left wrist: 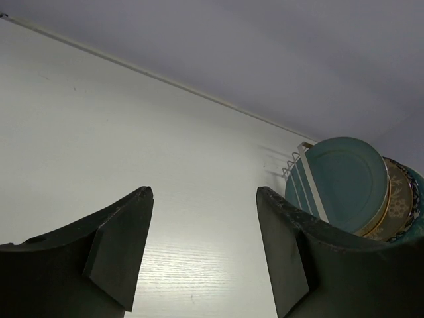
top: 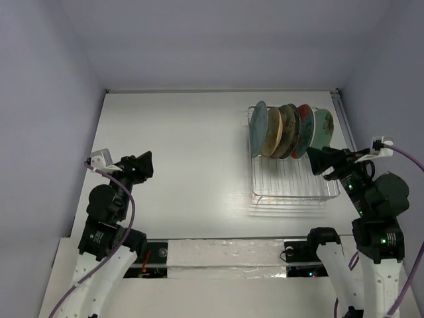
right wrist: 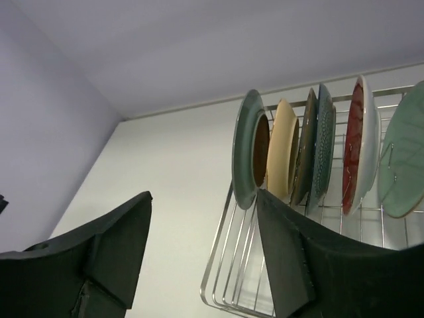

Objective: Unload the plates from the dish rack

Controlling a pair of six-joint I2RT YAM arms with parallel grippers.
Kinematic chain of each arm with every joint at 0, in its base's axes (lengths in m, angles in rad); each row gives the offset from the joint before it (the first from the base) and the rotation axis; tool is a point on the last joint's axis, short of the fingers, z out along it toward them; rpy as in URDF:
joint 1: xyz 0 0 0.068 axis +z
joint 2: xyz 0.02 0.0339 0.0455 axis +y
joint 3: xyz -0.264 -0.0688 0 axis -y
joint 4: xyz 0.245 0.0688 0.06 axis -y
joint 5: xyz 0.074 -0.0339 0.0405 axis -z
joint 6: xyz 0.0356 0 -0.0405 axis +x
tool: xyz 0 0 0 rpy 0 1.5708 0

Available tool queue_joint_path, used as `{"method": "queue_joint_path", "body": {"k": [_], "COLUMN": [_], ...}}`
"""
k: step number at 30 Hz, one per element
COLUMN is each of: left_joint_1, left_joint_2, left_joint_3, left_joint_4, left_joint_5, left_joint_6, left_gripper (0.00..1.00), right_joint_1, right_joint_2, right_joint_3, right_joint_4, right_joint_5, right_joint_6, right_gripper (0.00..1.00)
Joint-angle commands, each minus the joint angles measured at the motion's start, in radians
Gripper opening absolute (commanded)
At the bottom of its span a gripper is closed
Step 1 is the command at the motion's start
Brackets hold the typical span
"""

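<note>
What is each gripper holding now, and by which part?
Nothing. The left gripper and the right gripper are open and empty.

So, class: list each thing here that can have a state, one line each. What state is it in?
Left gripper: open, empty, over bare table away from the rack.
Right gripper: open, empty, close to the plates, holding none.
Plates: six, standing on edge in the rack's far end.
Dish rack: loaded at the far end, near end bare.
</note>
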Motion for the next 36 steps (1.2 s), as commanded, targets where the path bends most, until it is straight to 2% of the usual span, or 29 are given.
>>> {"method": "queue_joint_path", "body": {"k": [1,3,4,5,6,7,11,12,13,14,15,16,19,21,22,23,24,25,27,28,31,36], "left_joint_1": [-0.003,-0.003,-0.003,-0.003,-0.003,0.006,0.006,0.015,0.015,0.015,0.015,0.015,0.015,0.015,0.015,0.015,0.015,0.015,0.015,0.015,0.015,0.015], "left_joint_2": [-0.004,0.001,0.001,0.002,-0.001,0.001,-0.001,-0.001,0.002,0.005,0.005,0.005,-0.008,-0.005,-0.001,0.002,0.005,0.009,0.007,0.006,-0.007,-0.008], "left_joint_3": [0.001,0.002,0.001,-0.001,-0.002,-0.003,-0.009,-0.009,-0.007,-0.006,-0.007,-0.006,-0.009,-0.009,-0.009,-0.009,-0.007,-0.007,-0.007,-0.009,-0.010,-0.010], "left_joint_4": [0.040,0.039,0.043,0.045,0.046,0.049,0.057,0.057,0.055,0.054,0.054,0.054,0.057,0.057,0.057,0.055,0.055,0.055,0.057,0.060,0.060,0.062], "left_joint_5": [0.003,0.003,0.003,0.003,0.003,0.003,0.003,0.003,0.003,0.003,0.003,0.003,0.003,0.003,0.003,0.003,0.003,0.003,0.003,0.003,0.003,0.003], "left_joint_6": [0.017,0.017,0.017,0.019,0.019,0.019,0.020,0.020,0.019,0.020,0.020,0.020,0.019,0.019,0.019,0.019,0.019,0.020,0.025,0.025,0.026,0.029], "left_gripper": [0.60,0.60,0.59,0.59,0.57,0.56,0.29,0.11,0.01,0.00,0.00,0.00,0.00,0.00,0.00,0.00,0.10,0.18,0.31,0.33,0.36,0.38], "right_joint_1": [-0.005,-0.005,-0.005,-0.005,-0.005,-0.005,0.004,0.033,0.053,0.079,0.150,0.200,0.362,0.409,0.435,0.444,0.444,0.453,0.453,0.453,0.453,0.453], "right_joint_2": [0.060,0.080,0.093,0.114,0.123,0.131,0.163,0.186,0.206,0.226,0.273,0.298,0.396,0.441,0.488,0.514,0.540,0.565,0.636,0.662,0.771,0.923], "right_joint_3": [0.022,0.024,0.031,0.033,0.034,0.036,0.039,0.042,0.045,0.053,0.059,0.065,0.093,0.100,0.114,0.123,0.134,0.160,0.174,0.188,0.241,0.332], "right_joint_4": [0.059,0.075,0.082,0.087,0.091,0.101,0.131,0.137,0.136,0.137,0.121,0.112,0.093,0.110,0.119,0.121,0.121,0.116,0.131,0.128,0.128,0.111], "right_joint_5": [-0.088,-0.102,-0.109,-0.111,-0.112,-0.123,-0.100,-0.085,-0.065,-0.009,0.045,0.182,0.392,0.424,0.462,0.484,0.506,0.529,0.582,0.589,0.633,0.636], "right_joint_6": [-0.005,0.013,0.020,0.026,0.035,0.037,0.047,0.046,0.043,0.032,0.027,0.020,0.001,0.000,0.000,-0.002,-0.006,-0.005,-0.015,-0.020,-0.042,-0.065], "right_gripper": [0.69,0.61,0.38,0.23,0.09,0.00,0.00,0.00,0.00,0.00,0.00,0.00,0.00,0.00,0.03,0.10,0.19,0.35,0.49,0.53,0.57,0.55]}}
